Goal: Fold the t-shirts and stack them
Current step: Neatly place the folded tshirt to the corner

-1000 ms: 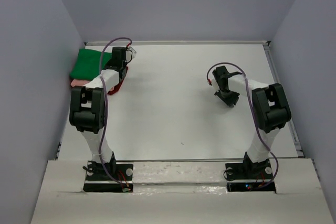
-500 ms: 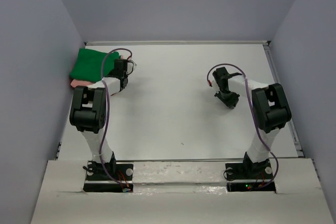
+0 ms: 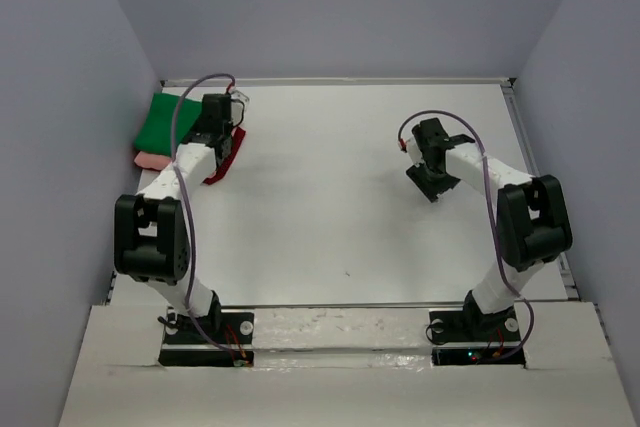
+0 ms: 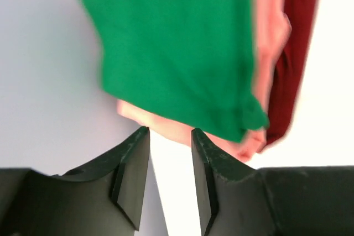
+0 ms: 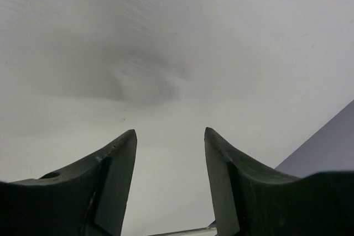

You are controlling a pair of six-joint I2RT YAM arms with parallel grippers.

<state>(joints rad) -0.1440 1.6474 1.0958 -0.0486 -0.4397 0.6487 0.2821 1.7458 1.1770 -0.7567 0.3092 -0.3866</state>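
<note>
The three t-shirts sit in a pile at the far left corner of the table. The green shirt is on top. The salmon-pink shirt lies under it and sticks out along the edges. The dark red cloth runs down the side of the pile that faces the middle of the table, right up against the pink.

The left gripper is reached out to that corner, right at the pile. Its jaws are parted with a narrow gap and only bare table and a bit of pink edge show between them, so it's not holding anything. Whether the tips actually touch the pink, can't tell, the wrist shot is kinda blurry.

The right gripper hangs over the right half of the table, well apart from the shirts. Its jaws are spread too, with plain white surface under them and nothing held.
</note>
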